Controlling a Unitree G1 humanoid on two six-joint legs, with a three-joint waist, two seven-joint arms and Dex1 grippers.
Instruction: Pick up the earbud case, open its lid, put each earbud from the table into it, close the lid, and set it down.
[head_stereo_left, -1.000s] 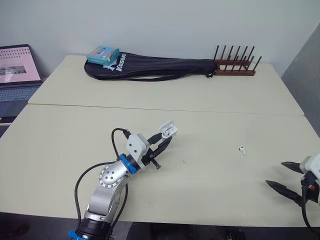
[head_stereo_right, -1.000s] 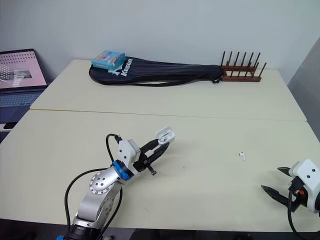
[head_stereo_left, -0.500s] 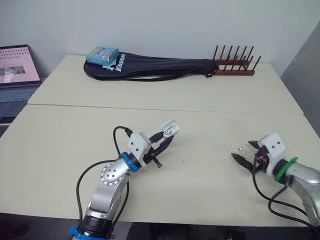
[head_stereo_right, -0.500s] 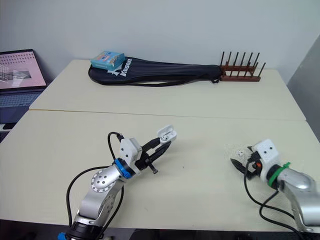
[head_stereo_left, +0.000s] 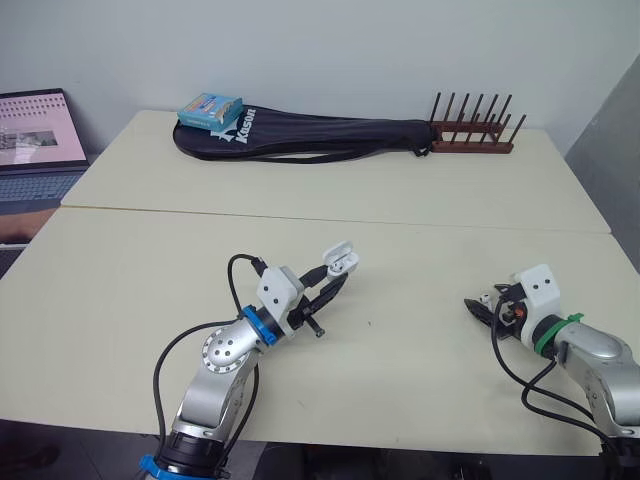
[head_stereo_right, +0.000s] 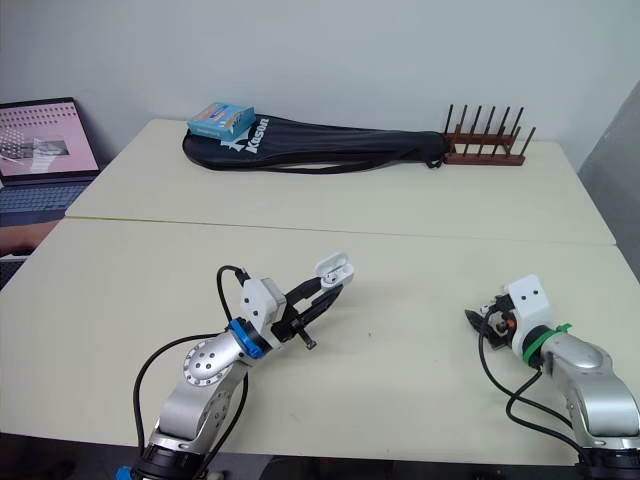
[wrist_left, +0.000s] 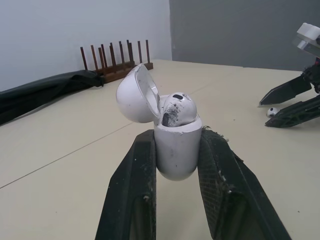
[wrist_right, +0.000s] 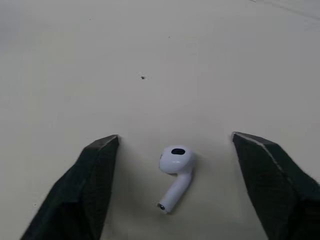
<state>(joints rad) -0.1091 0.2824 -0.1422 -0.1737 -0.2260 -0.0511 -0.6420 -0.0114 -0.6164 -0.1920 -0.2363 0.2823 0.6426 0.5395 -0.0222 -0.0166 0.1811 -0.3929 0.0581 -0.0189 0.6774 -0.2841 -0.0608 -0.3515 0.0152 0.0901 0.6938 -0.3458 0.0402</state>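
The white earbud case (head_stereo_left: 341, 259) is held off the desk (head_stereo_left: 420, 380), clamped between the two fingers of the left hand (wrist_left: 178, 140). Its lid (wrist_left: 134, 95) is swung open and one earbud (wrist_left: 177, 107) is seated inside. Further right, the second earbud (wrist_right: 175, 162) lies on the desk, stem toward the wrist, between the spread fingers of the right hand (wrist_right: 176, 139), neither finger touching it.

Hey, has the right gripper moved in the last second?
Yes. The right gripper advanced forward and left toward the earbud, which stayed put; its open fingers now flank it.
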